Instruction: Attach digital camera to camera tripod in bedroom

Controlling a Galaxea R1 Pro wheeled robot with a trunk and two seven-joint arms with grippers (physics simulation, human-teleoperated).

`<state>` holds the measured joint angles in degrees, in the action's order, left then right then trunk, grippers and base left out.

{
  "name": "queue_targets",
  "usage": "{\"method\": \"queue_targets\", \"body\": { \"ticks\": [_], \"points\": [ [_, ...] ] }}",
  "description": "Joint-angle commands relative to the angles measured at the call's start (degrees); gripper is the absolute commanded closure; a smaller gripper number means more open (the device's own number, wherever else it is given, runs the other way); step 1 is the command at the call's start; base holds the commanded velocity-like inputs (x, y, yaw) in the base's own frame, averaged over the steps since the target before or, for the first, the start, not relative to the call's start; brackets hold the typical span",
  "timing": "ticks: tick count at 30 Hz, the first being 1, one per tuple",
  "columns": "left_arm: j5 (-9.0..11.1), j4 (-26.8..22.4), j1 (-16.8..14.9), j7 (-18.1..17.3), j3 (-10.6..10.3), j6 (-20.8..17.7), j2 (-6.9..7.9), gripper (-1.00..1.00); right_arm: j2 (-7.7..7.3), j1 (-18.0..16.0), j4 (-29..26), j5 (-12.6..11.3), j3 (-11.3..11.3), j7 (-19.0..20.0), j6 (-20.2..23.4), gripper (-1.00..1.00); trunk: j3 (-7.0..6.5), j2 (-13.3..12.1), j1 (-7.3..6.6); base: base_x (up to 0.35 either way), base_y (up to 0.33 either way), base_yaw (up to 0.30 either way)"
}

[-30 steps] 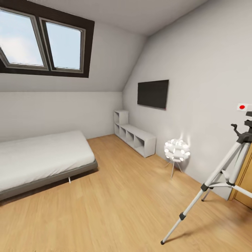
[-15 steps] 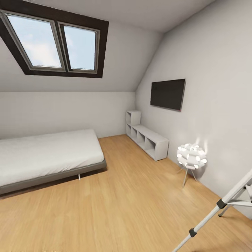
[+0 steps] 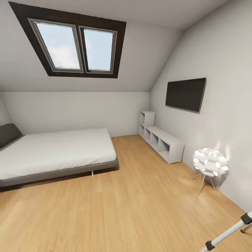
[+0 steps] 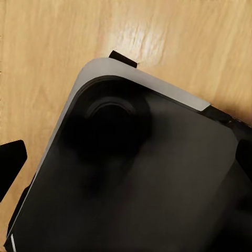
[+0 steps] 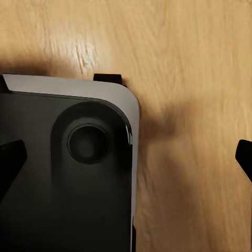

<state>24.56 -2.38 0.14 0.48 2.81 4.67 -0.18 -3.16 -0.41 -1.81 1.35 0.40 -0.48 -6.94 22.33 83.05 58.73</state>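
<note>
camera tripod [image 3: 229, 232] leg at lower right; right gripper [image 5: 126, 157] spread above robot base [image 5: 63, 173]

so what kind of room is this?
A bedroom, apparently in an attic: a low bed with a white mattress, a skylight set in the sloped ceiling, and a TV on the wall above a white shelf unit.

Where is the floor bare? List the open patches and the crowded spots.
Bare wood floor runs between the bed and the low white shelf. It is crowded along the wall by the globe lamp and the camera tripod leg.
</note>
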Motion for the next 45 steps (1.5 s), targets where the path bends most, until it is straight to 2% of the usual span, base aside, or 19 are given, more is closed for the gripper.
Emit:
{"method": "queue_targets", "body": {
  "ticks": [1, 37, 45],
  "points": [
    [0.0, -0.1, 0.0, 0.1, 0.3, 0.1, -0.01, -1.00, -0.01, 0.0, 0.0, 0.1, 0.0, 0.0, -0.2, -1.00, 0.05, 0.0, 0.00, 0.001, -0.001, 0.270],
    [-0.1, -0.1, 0.0, 0.0, 0.5, 0.0, -0.35, -1.00, -0.08, 0.0, 0.0, 0.2, 0.0, 0.0, -0.1, -1.00, 0.05, 0.0, 0.00, 0.001, 0.000, 0.270],
    [-0.2, -0.1, 0.0, 0.0, 0.4, 0.0, -0.42, -1.00, -0.09, 0.0, 0.1, 0.1, 0.0, 0.0, 0.0, -1.00, 0.05, 0.0, 0.00, 0.088, -0.120, 0.266]
  ]
}}
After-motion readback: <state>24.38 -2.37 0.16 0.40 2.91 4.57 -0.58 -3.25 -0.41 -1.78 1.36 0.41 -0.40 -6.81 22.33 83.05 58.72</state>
